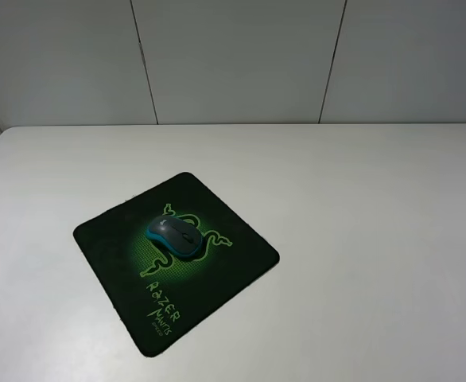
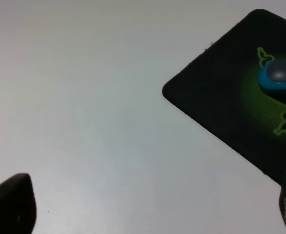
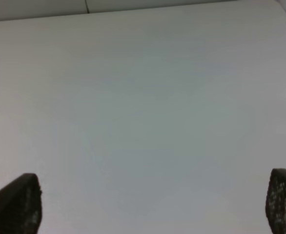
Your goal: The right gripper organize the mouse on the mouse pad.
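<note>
The mouse [image 1: 174,236], dark grey with teal-blue sides, rests on the middle of the mouse pad [image 1: 114,247], over its green logo. The pad lies turned like a diamond on the white table, left of centre. Neither arm shows in the exterior high view. In the left wrist view the pad [image 2: 216,92] and the mouse [image 2: 281,76] show at one side, apart from the left gripper [image 2: 150,207], whose fingers are wide apart and empty. In the right wrist view the right gripper [image 3: 153,207] is open and empty over bare table; its fingertips [image 3: 16,202] hold nothing.
The white table [image 1: 360,239] stretches to a grey panelled wall [image 1: 241,56] at the back. The table's far edge runs along the wall, and its back left corner shows.
</note>
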Controlling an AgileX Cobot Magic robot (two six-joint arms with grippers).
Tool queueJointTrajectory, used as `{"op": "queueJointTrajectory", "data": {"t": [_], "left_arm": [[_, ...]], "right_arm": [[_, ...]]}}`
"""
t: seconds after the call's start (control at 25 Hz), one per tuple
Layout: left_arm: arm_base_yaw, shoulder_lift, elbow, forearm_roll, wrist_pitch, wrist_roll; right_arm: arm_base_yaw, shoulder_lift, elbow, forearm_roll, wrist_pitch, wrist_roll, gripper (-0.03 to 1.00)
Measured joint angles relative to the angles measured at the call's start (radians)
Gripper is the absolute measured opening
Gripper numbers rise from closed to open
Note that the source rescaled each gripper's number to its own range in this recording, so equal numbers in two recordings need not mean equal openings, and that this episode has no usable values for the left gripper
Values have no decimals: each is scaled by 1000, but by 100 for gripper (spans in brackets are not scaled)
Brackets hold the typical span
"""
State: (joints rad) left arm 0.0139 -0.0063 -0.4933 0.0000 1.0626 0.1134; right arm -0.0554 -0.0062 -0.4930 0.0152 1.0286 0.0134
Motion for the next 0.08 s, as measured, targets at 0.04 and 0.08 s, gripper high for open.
{"op": "queueJointTrajectory", "data": {"t": [0.04,0.08], "left_arm": [[0,0,0,0,0,0],[0,0,0,0,0,0]], "right_arm": [[0,0,0,0,0,0,100],[0,0,0,0,0,0,100]]}}
